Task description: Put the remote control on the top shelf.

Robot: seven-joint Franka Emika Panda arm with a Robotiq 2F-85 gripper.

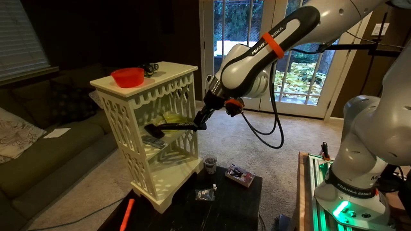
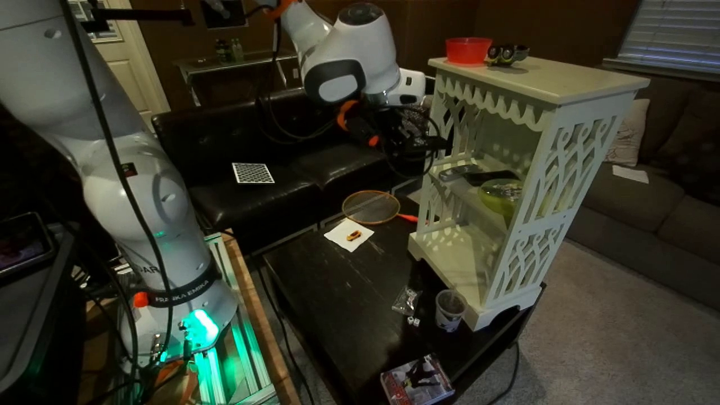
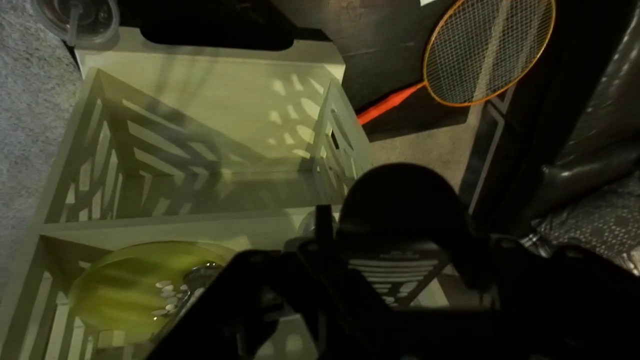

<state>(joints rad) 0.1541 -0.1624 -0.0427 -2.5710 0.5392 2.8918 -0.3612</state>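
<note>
The remote control (image 1: 177,126) is a black oblong bar; it also shows in an exterior view (image 2: 432,144) and the wrist view (image 3: 395,272), where pale print marks one face. My gripper (image 1: 200,121) is shut on one end of it. In the wrist view the dark fingers (image 3: 400,250) flank it and hide part of it. The bar lies roughly level at the open front of the stand's middle compartment, above the middle board. The top shelf (image 1: 171,70) is the cream-white uppermost board, higher than the gripper; it also shows in an exterior view (image 2: 568,79) and is out of the wrist view.
A red bowl (image 1: 128,77) and dark goggle-like item (image 1: 149,69) stand on the top board. The middle board holds a grey handset (image 1: 153,141), a dark flat shape (image 2: 490,178) and a green bowl (image 3: 135,285). A cup (image 2: 450,311) and racket (image 2: 371,207) are on the table.
</note>
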